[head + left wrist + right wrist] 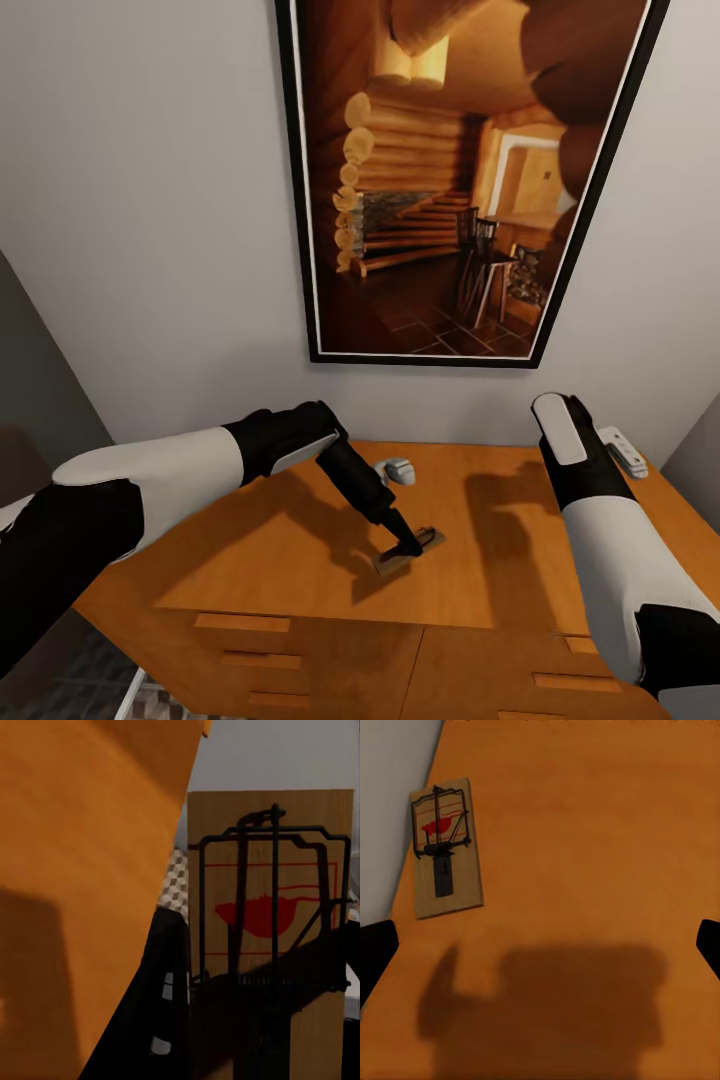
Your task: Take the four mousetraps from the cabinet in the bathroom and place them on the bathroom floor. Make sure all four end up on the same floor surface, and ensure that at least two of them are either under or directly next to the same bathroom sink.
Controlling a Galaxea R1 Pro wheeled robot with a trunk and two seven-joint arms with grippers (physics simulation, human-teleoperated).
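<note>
Head view: orange-brown cabinet (300, 560) fills lower frame, drawers with bar handles along front edge; framed log-cabin picture (455, 180) on grey wall above. My left claw (408, 548) reaches to centre of cabinet top, clamped on mousetrap (410, 552); left wrist view shows that trap close up, wire bar and red mark clear. Right arm at right of frame, right claw (540, 945) apart, over cabinet top. Second mousetrap (444, 847) lies flat near wall edge, upper left of right wrist view.
</note>
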